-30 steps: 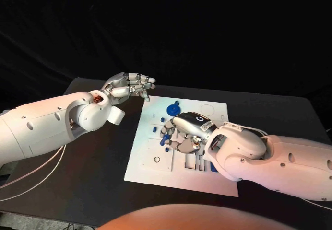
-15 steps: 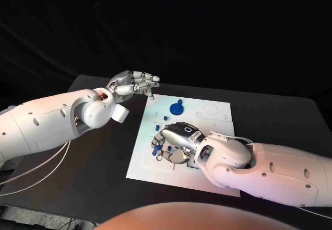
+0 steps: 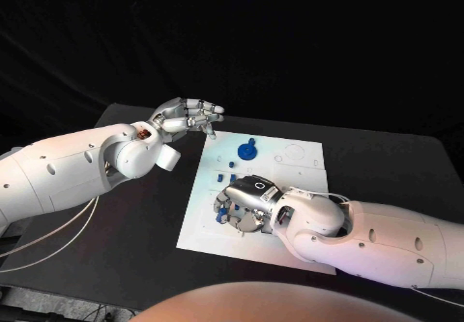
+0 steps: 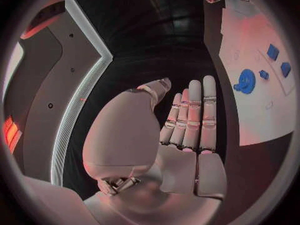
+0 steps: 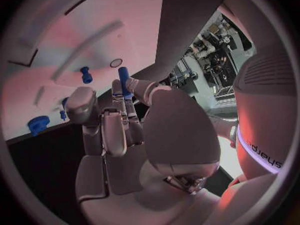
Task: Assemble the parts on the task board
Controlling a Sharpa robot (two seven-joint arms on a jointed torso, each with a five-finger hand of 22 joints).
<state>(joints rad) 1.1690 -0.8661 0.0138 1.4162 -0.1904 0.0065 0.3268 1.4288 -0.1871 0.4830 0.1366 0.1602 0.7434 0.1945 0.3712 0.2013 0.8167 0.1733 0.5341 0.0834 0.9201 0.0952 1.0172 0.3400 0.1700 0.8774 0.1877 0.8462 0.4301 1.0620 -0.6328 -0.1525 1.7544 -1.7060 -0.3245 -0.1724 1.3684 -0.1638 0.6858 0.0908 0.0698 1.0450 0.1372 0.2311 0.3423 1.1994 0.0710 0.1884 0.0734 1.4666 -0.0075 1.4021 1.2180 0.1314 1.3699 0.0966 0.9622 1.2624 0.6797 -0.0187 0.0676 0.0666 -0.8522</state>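
Note:
The white task board (image 3: 290,161) lies in the middle of the black table. My right hand (image 3: 247,201) hovers low over the board's left middle, pinching a small blue peg (image 5: 124,80) between its thumb and a fingertip. The peg's blue shows under the fingers (image 3: 221,212). A round blue knob part (image 3: 247,151) sits near the board's far edge, with two small blue pieces (image 3: 225,178) just in front of it. My left hand (image 3: 184,115) is raised off the board's far left corner, holding nothing, its fingers (image 4: 190,115) half curled and side by side.
Empty recesses and slots (image 3: 295,155) mark the board's far right part. Another short blue peg (image 5: 85,75) stands on the board beyond my right fingertips. Bare black table (image 3: 135,215) surrounds the board on all sides.
My right hand has slid toward me and to the left across the board, carrying the blue peg. The left hand has stayed raised in about the same place.

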